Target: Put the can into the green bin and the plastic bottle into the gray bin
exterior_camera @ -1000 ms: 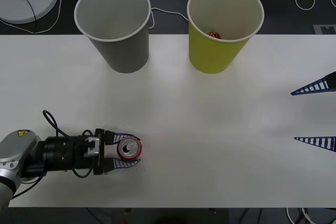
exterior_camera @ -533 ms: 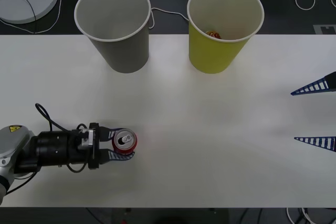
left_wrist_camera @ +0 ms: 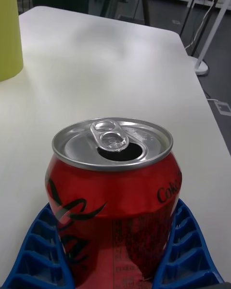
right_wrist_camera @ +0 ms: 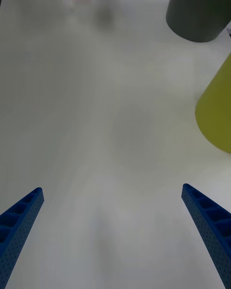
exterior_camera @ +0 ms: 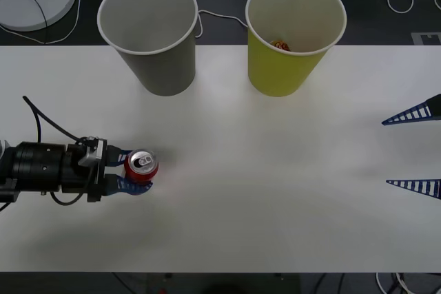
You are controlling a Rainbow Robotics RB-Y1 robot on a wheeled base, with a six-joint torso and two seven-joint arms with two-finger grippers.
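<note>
The left gripper (exterior_camera: 131, 172) sits low over the left part of the white table (exterior_camera: 275, 170), its 2 blue ribbed fingers (left_wrist_camera: 45, 250) closed snugly against both sides of the can (exterior_camera: 141, 165), which stands upright between them. In the left wrist view the can (left_wrist_camera: 113, 192) shows its silver top with the pull tab and an open mouth, and its red wall looks slightly dented, though that may be only a reflection. The front view does not make clear whether the can's base rests on the table or is just off it. The gray bin (exterior_camera: 148, 32) stands upright at the far edge of the table, beyond the can and a little to the right of it, with the green bin (exterior_camera: 295, 32) upright beside it, further right; the 2 bins are apart, not touching. Something small and orange-brown lies at the bottom of the green bin, too small to identify. Between the held can and both bins the tabletop is bare, and the middle and right of the table are open as well. The right gripper (exterior_camera: 412, 149) waits at the right edge of the table, its 2 fingers (right_wrist_camera: 207, 221) spread wide with nothing between them, well apart from the can and the bins.
</note>
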